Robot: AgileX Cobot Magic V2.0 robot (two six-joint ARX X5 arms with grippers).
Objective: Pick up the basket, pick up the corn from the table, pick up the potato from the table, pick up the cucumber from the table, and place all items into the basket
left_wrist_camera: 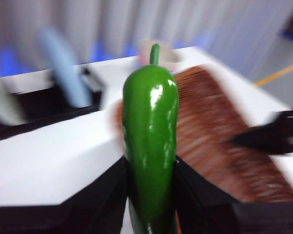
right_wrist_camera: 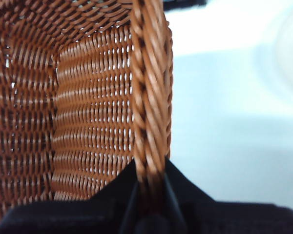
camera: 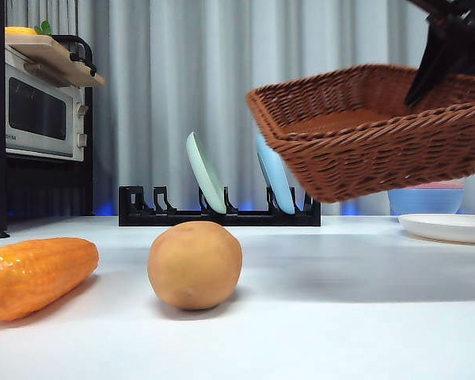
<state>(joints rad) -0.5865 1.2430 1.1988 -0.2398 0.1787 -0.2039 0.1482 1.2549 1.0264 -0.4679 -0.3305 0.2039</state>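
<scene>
My right gripper (right_wrist_camera: 150,197) is shut on the braided rim of the reddish-brown wicker basket (right_wrist_camera: 88,122). In the front view it holds the basket (camera: 364,150) tilted in the air at the right, with the gripper (camera: 439,59) at the top right corner. My left gripper (left_wrist_camera: 150,195) is shut on the glossy green cucumber (left_wrist_camera: 150,136), held upright above the table beside the blurred basket (left_wrist_camera: 215,131). The left gripper is out of the front view. The orange corn (camera: 36,273) lies on the white table (camera: 348,317) at the front left. The tan potato (camera: 195,264) sits just to its right.
A black dish rack (camera: 218,215) holding two plates (camera: 206,174) stands at the back middle. A microwave (camera: 36,111) on a shelf is at the back left. A white plate (camera: 447,227) and a blue bowl (camera: 423,199) sit at the right under the basket.
</scene>
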